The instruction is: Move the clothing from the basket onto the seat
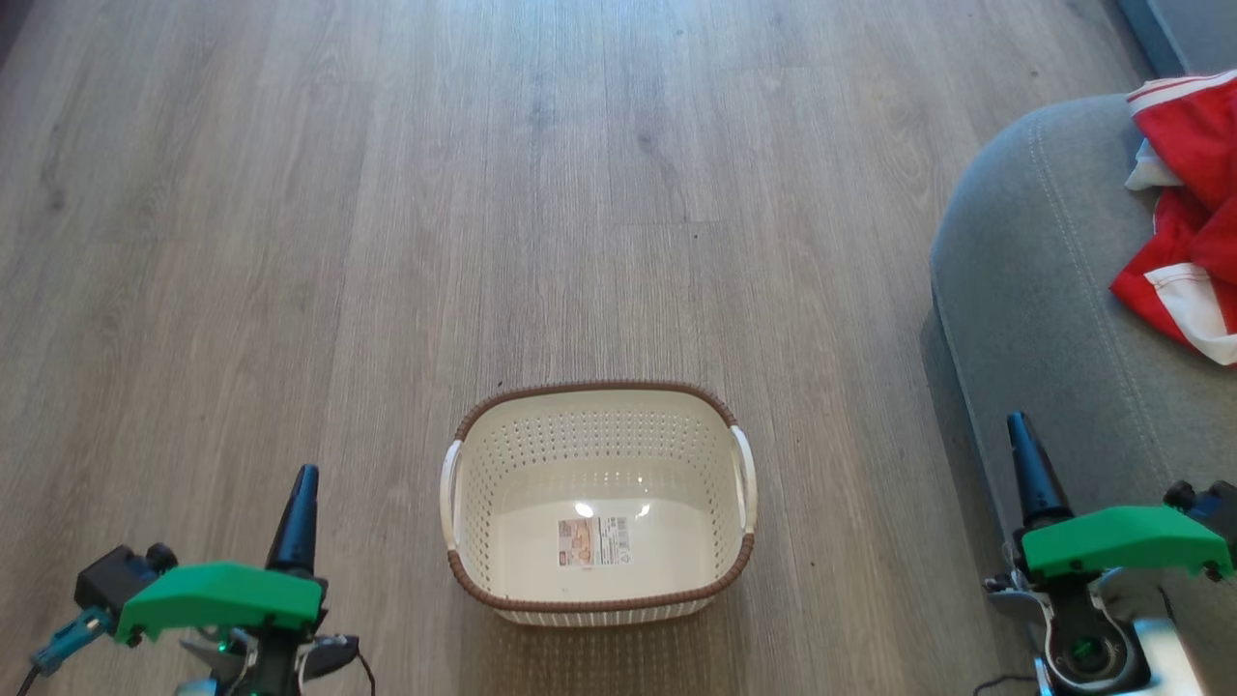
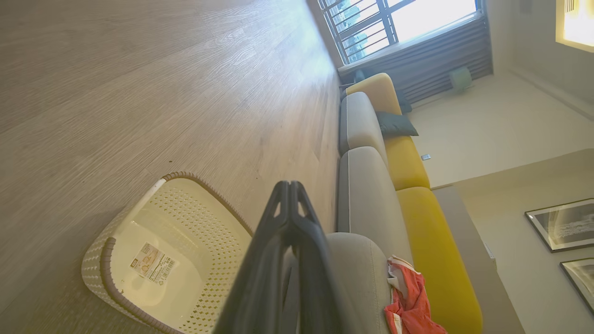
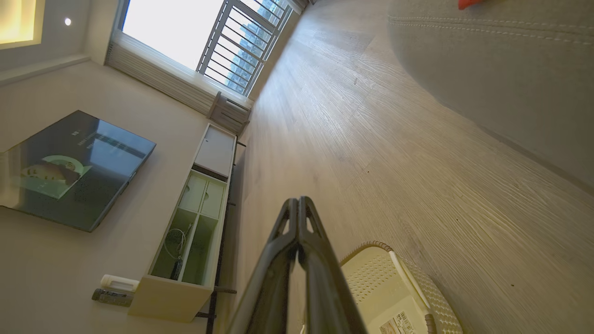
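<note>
Basket (image 1: 599,440) on floor (image 1: 387,193), no garment inside, label (image 1: 591,541) on its bottom. Clothing (image 1: 1189,213) heaped on seat (image 1: 1044,290), well apart from basket; task looks done. Left end effector (image 1: 303,488): fingers pressed together, holding nothing. Right end effector (image 1: 1024,449): same, just beside seat's rounded front.

Risks:
- right arm swinging toward seat could snag thin loose fabric and drag it to floor
- base rolling forward would strike basket

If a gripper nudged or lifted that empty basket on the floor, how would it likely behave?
Probably light: the basket is thin perforated plastic with nothing but a label inside. On the smooth wood floor it would likely slide rather than tip, being wide and low. Lifted by one handle, it would likely hang tilted.
</note>
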